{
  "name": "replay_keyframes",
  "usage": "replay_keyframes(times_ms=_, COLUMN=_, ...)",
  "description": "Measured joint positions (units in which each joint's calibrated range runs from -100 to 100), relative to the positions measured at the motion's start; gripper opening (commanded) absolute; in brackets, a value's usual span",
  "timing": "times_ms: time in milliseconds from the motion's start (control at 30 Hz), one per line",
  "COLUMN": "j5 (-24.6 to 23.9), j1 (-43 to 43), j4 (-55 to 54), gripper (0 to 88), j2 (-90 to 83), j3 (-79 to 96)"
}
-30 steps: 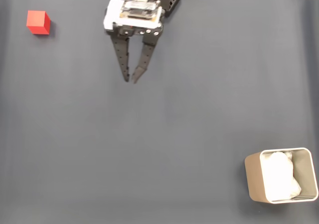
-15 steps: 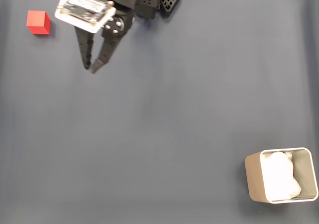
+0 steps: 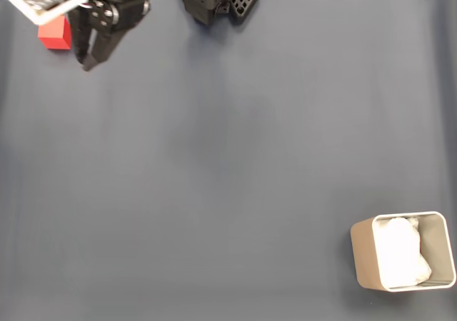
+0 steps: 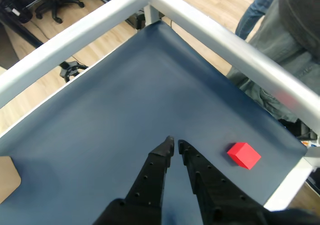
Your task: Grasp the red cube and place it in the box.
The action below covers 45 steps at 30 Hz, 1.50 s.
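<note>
One box (image 3: 364, 258) sits well apart from the pincer (image 4: 174, 144), whose jaws are nearly closed on nothing, while the small red cube (image 4: 244, 155), just beside its tips, looks light and rigid, best pinched across two flat opposite faces.

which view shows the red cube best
The wrist view: the red cube sits fully visible on the dark mat, right of the nearly shut end effector. In the fixed view, the cube is partly covered by the arm at the top left corner.

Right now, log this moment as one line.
phase: approach | gripper: shut, empty | red cube: on mat, beside fingertips | box: far corner, no cube
</note>
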Motion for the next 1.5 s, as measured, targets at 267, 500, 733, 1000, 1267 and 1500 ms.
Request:
replay_keyframes(times_ms=267, j5=0.0, j1=6.7, j4=0.2, gripper=0.0, j2=2.6, j3=0.0)
replay_keyframes(times_ms=500, j5=0.0, j1=11.8, j4=0.2, gripper=0.0, j2=4.7, j3=0.0)
replay_keyframes(times_ms=733, j5=0.0, j1=16.5, j4=0.2, gripper=0.0, j2=6.8, j3=0.0)
replay_keyframes(times_ms=1000, j5=0.0, j1=21.8, j4=-3.2, gripper=0.1, j2=8.2, j3=4.1)
replay_keyframes(times_ms=1267, j5=0.0, j1=25.4, j4=-4.9, gripper=0.9, j2=8.6, j3=7.0)
replay_keyframes(times_ms=1500, j5=-0.3, j1=28.1, j4=-7.5, gripper=2.4, j2=8.6, j3=10.8)
